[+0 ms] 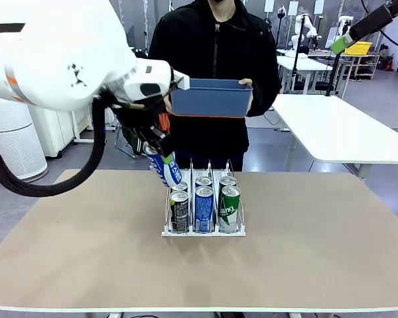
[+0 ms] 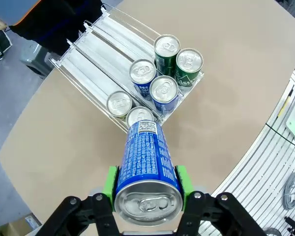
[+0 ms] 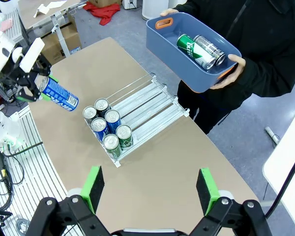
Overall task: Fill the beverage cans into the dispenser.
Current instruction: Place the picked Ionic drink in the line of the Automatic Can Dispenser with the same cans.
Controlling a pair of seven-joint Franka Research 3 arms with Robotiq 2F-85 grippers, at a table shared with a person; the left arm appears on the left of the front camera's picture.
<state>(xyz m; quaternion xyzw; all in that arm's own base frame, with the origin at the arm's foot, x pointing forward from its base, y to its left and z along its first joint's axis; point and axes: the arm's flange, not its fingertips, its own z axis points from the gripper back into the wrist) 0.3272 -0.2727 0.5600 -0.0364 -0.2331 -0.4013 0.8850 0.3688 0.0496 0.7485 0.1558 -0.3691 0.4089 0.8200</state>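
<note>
My left gripper (image 1: 160, 158) is shut on a blue-and-white beverage can (image 1: 166, 169), held tilted well above the table, off the front left of the dispenser (image 1: 203, 230). In the left wrist view the can (image 2: 145, 160) sits between the green pads (image 2: 109, 179), its bottom end pointing at the dispenser's (image 2: 96, 49) near lane. Two cans stand at the front of each of the three lanes: black (image 1: 179, 211), blue (image 1: 203, 209), green (image 1: 229, 209). My right gripper (image 3: 150, 184) hangs open and empty high over the table's near side.
The person across the table holds a blue bin (image 1: 211, 99) at chest height; inside lie a green can (image 3: 188, 45) and a silver can (image 3: 209, 50). The rear halves of the lanes (image 3: 147, 101) are bare. Tan tabletop (image 1: 318, 252) surrounds the dispenser.
</note>
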